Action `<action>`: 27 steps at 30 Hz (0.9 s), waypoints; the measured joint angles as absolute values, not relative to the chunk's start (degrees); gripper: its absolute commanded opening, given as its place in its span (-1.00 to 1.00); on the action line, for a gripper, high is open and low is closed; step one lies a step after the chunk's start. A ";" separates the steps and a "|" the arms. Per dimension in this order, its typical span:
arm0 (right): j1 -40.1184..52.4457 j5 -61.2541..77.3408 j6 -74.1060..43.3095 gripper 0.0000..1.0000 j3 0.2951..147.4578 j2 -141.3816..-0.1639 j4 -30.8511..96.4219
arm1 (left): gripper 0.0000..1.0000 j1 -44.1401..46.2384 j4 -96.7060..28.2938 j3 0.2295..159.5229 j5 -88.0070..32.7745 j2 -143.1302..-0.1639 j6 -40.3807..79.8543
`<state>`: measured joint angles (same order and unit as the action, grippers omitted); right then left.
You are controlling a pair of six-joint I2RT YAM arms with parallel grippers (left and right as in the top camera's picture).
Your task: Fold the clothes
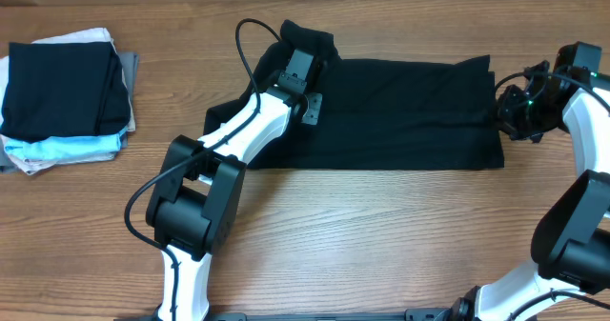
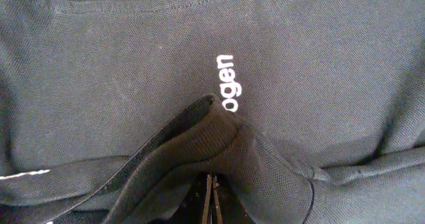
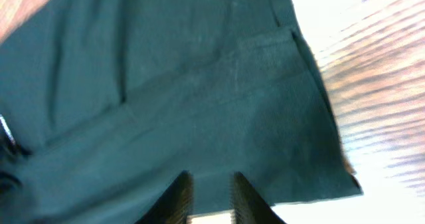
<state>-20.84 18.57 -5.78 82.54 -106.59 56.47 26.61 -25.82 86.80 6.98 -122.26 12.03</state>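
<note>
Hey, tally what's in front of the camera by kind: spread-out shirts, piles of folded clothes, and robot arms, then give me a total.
Spread-out black shirt: 1
Neat pile of folded clothes: 1
Robot arms: 2, the left arm and the right arm
Total: 4

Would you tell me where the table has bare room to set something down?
Bare wooden table lies in front of the black fabric T-shirt, between the left arm and right arm; a narrower strip separates shirt from folded garment stack. Both shirt ends are crowded.
</note>
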 measured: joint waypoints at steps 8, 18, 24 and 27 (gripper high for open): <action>-19.27 19.11 -6.20 -0.85 76.69 -106.59 51.53 | -0.92 26.52 -25.50 86.80 7.16 -124.81 13.37; -16.53 16.51 -7.94 -0.88 71.48 -106.59 40.47 | -0.92 26.52 -25.23 86.80 7.16 -124.84 13.39; -16.47 13.10 -11.62 -0.88 68.90 -106.59 37.47 | -0.92 26.52 -25.23 86.80 7.16 -124.84 13.39; -16.47 12.64 -12.43 -0.88 68.88 -106.59 36.58 | -0.92 26.52 -25.23 86.80 7.16 -124.84 13.39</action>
<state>-16.47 12.64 -12.43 68.88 -106.59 36.58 26.52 -25.23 86.80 7.16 -124.84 13.39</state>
